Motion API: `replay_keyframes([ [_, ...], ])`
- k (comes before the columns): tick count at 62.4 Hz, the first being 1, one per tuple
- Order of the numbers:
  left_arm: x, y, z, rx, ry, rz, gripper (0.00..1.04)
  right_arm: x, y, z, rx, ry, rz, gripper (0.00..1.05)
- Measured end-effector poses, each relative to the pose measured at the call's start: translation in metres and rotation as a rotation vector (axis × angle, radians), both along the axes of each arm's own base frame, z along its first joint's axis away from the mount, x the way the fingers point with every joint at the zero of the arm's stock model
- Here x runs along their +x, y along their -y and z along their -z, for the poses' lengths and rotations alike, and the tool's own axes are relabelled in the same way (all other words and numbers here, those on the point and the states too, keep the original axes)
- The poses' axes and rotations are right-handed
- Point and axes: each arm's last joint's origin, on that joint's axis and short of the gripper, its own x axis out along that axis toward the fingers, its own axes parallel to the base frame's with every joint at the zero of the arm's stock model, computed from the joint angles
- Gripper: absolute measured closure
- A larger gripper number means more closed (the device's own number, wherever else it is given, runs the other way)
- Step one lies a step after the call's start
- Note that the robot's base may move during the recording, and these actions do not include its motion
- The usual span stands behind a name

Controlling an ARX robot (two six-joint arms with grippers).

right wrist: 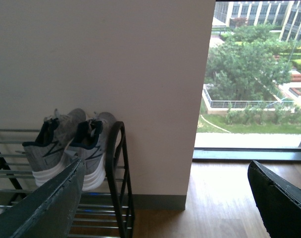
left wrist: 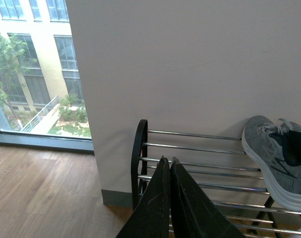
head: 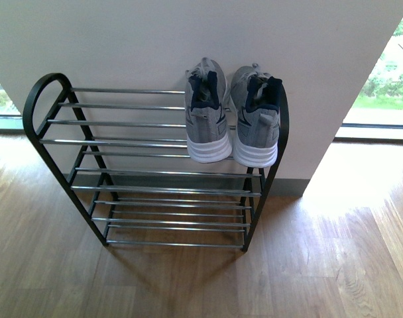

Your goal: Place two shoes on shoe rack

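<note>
Two grey knit shoes with white soles and navy lining, one (head: pixel 208 116) beside the other (head: pixel 256 122), rest side by side on the top tier of the shoe rack (head: pixel 148 172) at its right end, heels toward me. No arm shows in the front view. In the left wrist view my left gripper (left wrist: pixel 168 161) is shut with nothing in it, in front of the rack's (left wrist: pixel 200 173) left end; one shoe (left wrist: pixel 274 158) lies off to the side. In the right wrist view my right gripper (right wrist: pixel 165 171) stands wide open and empty, near the rack's right end (right wrist: pixel 118 173), with both shoes (right wrist: pixel 66 146) behind one finger.
The rack stands on a wooden floor (head: pixel 321 265) against a white wall (head: pixel 188 33). Windows flank the wall on both sides (head: pixel 380 79). The rack's lower tiers and the left part of the top tier hold nothing.
</note>
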Motion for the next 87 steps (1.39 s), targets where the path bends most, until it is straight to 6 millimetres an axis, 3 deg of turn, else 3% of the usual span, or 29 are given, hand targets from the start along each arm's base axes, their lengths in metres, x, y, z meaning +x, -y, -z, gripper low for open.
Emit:
replay_keyframes([
  [47, -0.028, 0.000, -0.008, 0.000, 0.026, 0.001, 1.04, 0.000, 0.000, 0.000, 0.000, 0.000, 0.000, 0.09],
  [87, -0.047, 0.000, -0.002, 0.000, -0.008, 0.001, 1.04, 0.000, 0.000, 0.000, 0.000, 0.000, 0.000, 0.09],
])
